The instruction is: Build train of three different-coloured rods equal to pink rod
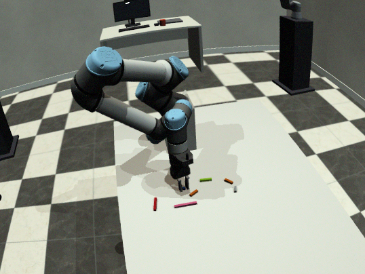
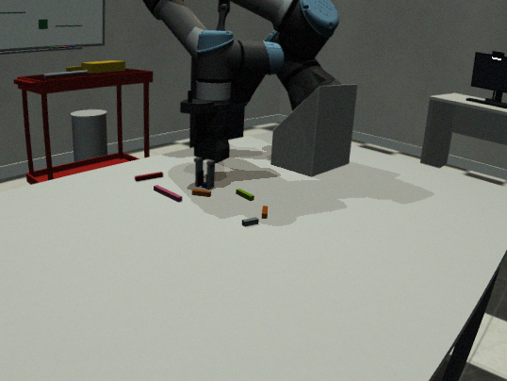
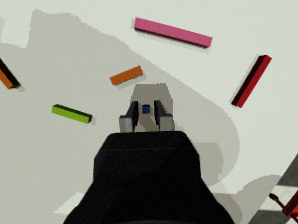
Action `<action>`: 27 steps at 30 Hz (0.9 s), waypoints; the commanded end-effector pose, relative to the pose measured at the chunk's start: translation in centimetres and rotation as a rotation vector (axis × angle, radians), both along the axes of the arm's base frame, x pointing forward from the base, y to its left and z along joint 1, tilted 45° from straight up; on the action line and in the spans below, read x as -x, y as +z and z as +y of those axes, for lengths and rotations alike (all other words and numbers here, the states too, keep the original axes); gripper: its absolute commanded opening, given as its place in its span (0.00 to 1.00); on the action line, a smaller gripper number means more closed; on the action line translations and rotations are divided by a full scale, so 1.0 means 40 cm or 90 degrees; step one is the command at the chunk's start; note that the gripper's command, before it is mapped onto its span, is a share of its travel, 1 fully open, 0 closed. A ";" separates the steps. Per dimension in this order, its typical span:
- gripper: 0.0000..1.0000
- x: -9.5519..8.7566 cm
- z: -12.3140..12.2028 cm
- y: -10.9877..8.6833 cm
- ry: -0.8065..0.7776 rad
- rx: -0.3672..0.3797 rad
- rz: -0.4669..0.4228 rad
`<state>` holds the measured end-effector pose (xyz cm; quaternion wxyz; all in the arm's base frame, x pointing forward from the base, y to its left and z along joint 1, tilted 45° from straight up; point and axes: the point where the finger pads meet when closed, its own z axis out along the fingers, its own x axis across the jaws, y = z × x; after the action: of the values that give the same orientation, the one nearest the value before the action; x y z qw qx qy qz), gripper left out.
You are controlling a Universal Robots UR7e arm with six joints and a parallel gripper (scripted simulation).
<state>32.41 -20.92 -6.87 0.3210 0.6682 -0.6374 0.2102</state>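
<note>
My gripper [image 1: 184, 189] [image 2: 204, 186] [image 3: 146, 108] is open, its fingers low at the table on either side of the small blue rod [image 3: 146, 108], with space on both sides. An orange rod [image 1: 193, 192] [image 2: 202, 192] [image 3: 126, 75] lies close by, turned askew. The pink rod [image 1: 185, 205] [image 2: 168, 192] [image 3: 173, 33] lies beyond it. The red rod [image 1: 155, 204] [image 2: 149, 176] [image 3: 252, 81] lies apart. A lime rod [image 1: 205, 180] [image 2: 244, 194] [image 3: 71, 114], another orange rod [image 1: 228, 181] [image 2: 265, 212] and a grey rod [image 1: 235, 189] [image 2: 250, 222] lie separately. No rods lie end to end.
The white table [image 1: 237, 237] [image 2: 236, 292] carries the scattered rods. The robot's grey pedestal [image 2: 332, 132] stands behind the gripper. The arm's shadow falls over the lime rod and the nearer orange rod. The table's left edge runs beyond the red rod in the top view.
</note>
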 end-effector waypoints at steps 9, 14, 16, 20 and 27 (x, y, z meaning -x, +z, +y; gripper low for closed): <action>0.54 -0.001 0.000 0.001 0.000 0.000 0.000; 0.54 -0.001 0.003 0.003 0.000 0.000 0.000; 0.54 -0.002 0.006 0.006 0.000 0.000 0.000; 0.54 -0.004 0.017 0.017 0.000 0.000 0.000; 0.54 -0.008 0.038 0.039 0.000 0.000 0.000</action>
<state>32.58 -19.97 -5.93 0.3211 0.6683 -0.6374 0.2098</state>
